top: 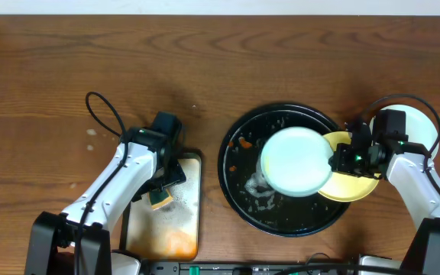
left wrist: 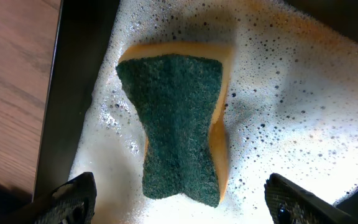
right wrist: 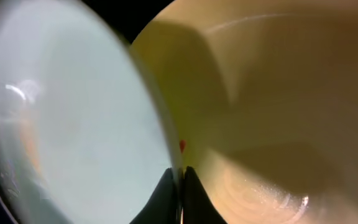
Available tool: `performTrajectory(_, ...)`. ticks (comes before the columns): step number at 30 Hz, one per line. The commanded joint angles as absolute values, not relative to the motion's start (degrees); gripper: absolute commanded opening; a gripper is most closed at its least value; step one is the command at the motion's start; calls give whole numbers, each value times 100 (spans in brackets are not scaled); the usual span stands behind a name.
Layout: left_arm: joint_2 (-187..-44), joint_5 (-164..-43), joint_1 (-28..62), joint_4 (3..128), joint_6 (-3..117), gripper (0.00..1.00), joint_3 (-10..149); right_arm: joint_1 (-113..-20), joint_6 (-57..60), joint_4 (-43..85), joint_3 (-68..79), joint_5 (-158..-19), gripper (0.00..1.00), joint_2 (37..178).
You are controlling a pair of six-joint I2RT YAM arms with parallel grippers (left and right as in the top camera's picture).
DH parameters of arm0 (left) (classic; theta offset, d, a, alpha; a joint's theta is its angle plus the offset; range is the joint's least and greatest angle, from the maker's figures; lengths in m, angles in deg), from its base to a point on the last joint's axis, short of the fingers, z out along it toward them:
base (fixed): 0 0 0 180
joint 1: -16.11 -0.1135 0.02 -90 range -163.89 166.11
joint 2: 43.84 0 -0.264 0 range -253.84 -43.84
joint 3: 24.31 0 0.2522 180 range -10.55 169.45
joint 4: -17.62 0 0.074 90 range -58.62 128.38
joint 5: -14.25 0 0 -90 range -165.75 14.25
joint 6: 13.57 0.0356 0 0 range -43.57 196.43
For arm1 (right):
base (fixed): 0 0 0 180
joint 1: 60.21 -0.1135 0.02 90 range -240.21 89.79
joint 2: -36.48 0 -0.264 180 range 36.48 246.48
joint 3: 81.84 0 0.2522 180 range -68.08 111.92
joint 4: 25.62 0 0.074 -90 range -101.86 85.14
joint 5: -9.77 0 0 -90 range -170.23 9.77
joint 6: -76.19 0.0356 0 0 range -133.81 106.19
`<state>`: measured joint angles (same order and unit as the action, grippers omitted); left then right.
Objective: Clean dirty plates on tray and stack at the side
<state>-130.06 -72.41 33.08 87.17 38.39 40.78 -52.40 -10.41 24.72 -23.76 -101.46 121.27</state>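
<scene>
The large round black tray (top: 239, 191) holds soapy flecks and orange sauce spots. My right gripper (top: 342, 158) is shut on the rim of a pale mint-blue plate (top: 296, 162) and holds it over the tray. The right wrist view shows the fingers (right wrist: 180, 180) pinching that rim (right wrist: 73, 112). A pale yellow plate (top: 354, 187) lies under it at the tray's right rim and also shows in the right wrist view (right wrist: 272, 93). Another pale plate (top: 426, 126) sits on the table at the far right. My left gripper (left wrist: 182, 186) is open over a green-and-yellow sponge (left wrist: 176, 118).
A rectangular stained metal tray (top: 186, 229) stands left of the black tray, with foam (left wrist: 291, 93) in it and the sponge (top: 161, 200) lying in the foam. Cables loop behind both arms.
</scene>
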Motion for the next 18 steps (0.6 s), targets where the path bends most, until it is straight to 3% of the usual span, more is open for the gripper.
performTrajectory(1, -12988, -7209, 3278, 8741, 3870, 87, 4056, -5213, -1089, 2463, -2306, -10255, 1, 12121)
performTrajectory(7, -12988, -7209, 3278, 8741, 3870, 87, 4056, -5331, -1069, 2492, -2291, -10006, 1, 11609)
performTrajectory(11, -12988, -7209, 3280, 8741, 3870, 87, 4056, -5880, -1058, 2581, -2287, -9377, 1, 10835)
performTrajectory(18, -12988, -7209, 3278, 8741, 3870, 87, 4056, -7816, -352, 2817, -2284, -6363, 1, 9633)
